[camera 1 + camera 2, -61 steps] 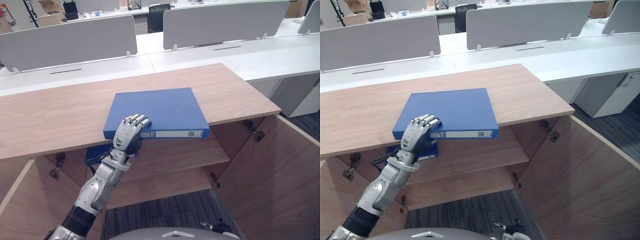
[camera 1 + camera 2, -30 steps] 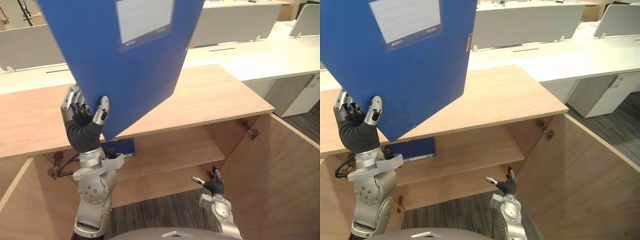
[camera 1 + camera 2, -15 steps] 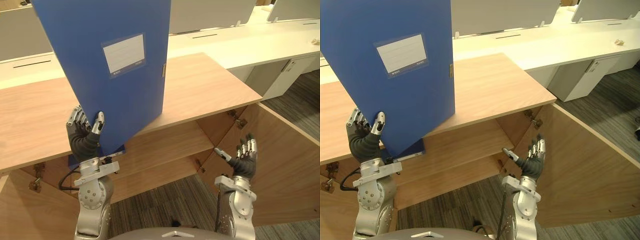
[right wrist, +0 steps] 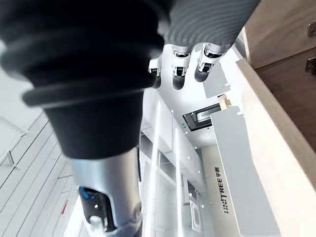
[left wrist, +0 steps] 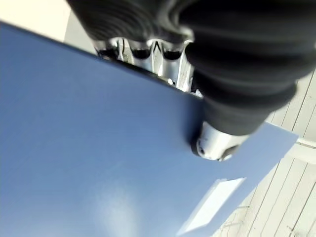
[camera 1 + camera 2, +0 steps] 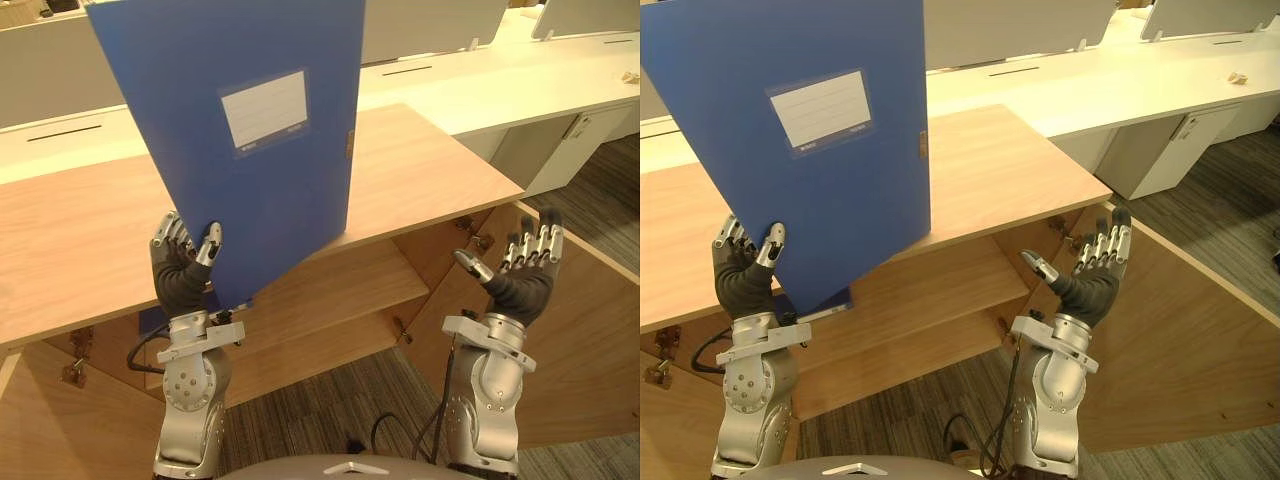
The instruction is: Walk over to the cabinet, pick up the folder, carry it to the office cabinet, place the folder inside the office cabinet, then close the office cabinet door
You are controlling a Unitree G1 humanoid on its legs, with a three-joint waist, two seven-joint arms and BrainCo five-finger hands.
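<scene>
The folder (image 6: 260, 130) is held upright and slightly tilted above the front edge of the cabinet (image 6: 420, 170), with its lower corner clamped in the left hand (image 6: 183, 270), the thumb pressed on the labelled face and the fingers behind it. The right hand (image 6: 525, 280) is raised in front of the cabinet's right side, with its fingers straight and spread and nothing held. It is kept apart from the folder, and a wide gap is left between them over the shelf (image 6: 340, 290). The door (image 6: 590, 340) on the cabinet's right is swung fully open just beside the right hand, so that the shelf's front edge is left free, and open floor (image 6: 330, 400) is seen below the shelf. White desks (image 6: 480, 85) are set behind the cabinet. The folder's top edge is cut off by the picture's border, and much of the cabinet's left half is hidden behind it. A second folder (image 6: 830, 300) on the shelf is mostly covered by the held one, with just a blue corner to be seen. Compared with half a second ago, the right hand has been lifted higher in front of the cabinet, and the folder has been shifted a little toward the cabinet's right.
</scene>
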